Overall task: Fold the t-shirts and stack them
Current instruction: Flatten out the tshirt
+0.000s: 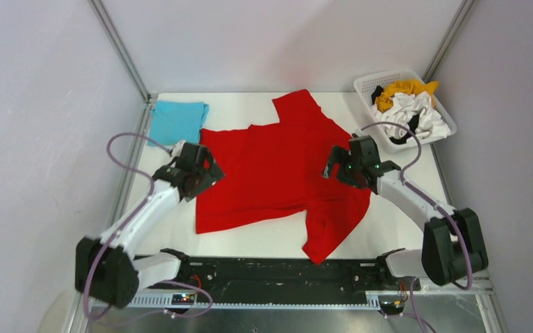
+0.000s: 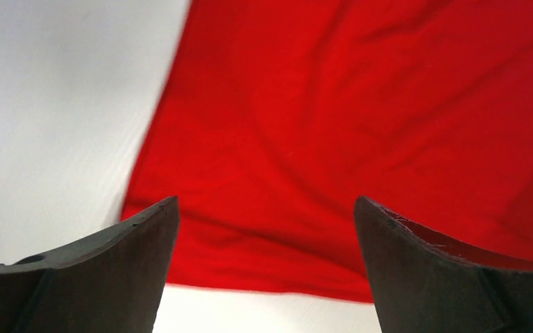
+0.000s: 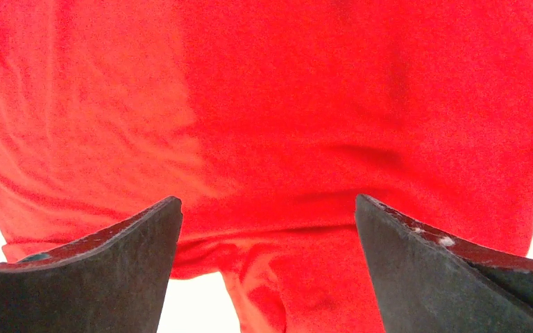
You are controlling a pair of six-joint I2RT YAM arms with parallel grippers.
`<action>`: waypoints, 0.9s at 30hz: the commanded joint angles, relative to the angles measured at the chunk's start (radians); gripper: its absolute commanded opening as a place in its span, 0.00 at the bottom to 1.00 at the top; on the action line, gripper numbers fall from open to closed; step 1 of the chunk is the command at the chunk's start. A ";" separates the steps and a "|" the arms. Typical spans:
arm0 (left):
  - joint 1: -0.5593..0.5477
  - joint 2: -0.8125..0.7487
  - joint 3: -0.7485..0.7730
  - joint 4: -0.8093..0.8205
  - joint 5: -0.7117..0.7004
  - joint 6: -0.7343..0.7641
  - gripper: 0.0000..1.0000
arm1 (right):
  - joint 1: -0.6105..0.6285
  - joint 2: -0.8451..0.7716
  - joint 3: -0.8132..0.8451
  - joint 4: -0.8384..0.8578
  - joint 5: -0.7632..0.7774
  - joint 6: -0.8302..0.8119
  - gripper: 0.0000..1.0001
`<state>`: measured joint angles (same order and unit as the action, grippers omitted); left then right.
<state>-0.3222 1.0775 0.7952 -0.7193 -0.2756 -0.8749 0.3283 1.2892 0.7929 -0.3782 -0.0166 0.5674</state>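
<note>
Two shirts lie on the worktop [image 1: 264, 243] from above: red shirt [image 1: 277, 170] spread at centre, turquoise shirt [image 1: 177, 119] upper left. Left wrist view: left fingers [image 2: 111, 270] apart over the red shirt's edge. Right wrist view: right fingers [image 3: 444, 277] apart over it.

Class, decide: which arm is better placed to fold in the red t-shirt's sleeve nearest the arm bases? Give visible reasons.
Right. The right gripper hangs open over the red t-shirt beside that near sleeve; the left gripper, also open, sits at the opposite edge.
</note>
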 commanded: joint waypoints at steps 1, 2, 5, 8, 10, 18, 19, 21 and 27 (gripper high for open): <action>0.011 0.218 0.162 0.200 0.059 0.092 1.00 | -0.010 0.138 0.162 0.126 -0.055 -0.091 0.99; 0.025 0.311 0.226 0.203 0.073 0.113 1.00 | -0.014 0.197 0.189 0.127 -0.048 -0.114 0.99; 0.055 0.475 0.344 0.209 0.081 0.131 1.00 | -0.053 0.320 0.324 0.115 -0.047 -0.134 0.99; 0.101 0.636 0.461 0.216 0.139 0.150 1.00 | -0.097 0.457 0.402 0.132 -0.077 -0.132 0.99; 0.113 0.711 0.523 0.218 0.142 0.159 1.00 | -0.129 0.528 0.481 0.107 -0.094 -0.128 0.99; 0.157 0.936 0.687 0.216 0.205 0.153 1.00 | -0.200 0.667 0.559 0.051 -0.128 -0.107 0.99; 0.162 0.962 0.708 0.217 0.210 0.151 1.00 | -0.204 0.678 0.560 0.044 -0.124 -0.105 0.99; 0.167 1.003 0.743 0.216 0.231 0.150 1.00 | -0.218 0.689 0.562 0.019 -0.113 -0.094 1.00; 0.191 1.121 0.860 0.215 0.320 0.122 1.00 | -0.266 0.684 0.561 -0.036 -0.069 -0.061 0.99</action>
<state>-0.1528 2.1204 1.5826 -0.5175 -0.0479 -0.7414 0.0925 1.9617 1.3319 -0.3466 -0.1238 0.4786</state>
